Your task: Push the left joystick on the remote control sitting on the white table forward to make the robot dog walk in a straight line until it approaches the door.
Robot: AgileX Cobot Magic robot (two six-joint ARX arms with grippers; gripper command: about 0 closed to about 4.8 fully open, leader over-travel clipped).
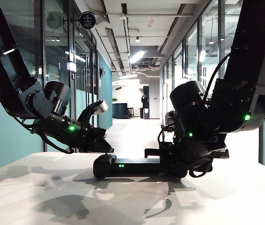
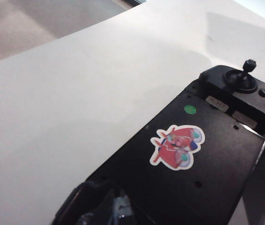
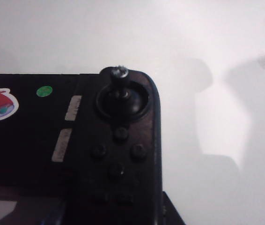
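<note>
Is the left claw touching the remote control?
Cannot tell. Exterior view: left claw sits at the left end of the remote control, black on black; left wrist view blurred there.

The white table (image 1: 39, 187) is bare in front of the remote control (image 1: 128, 166), open for approach from the near edge. The left gripper (image 1: 102, 143) hangs just over the remote's left end and the right gripper (image 1: 184, 159) crowds its right end, leaving only a narrow gap above its middle.
</note>
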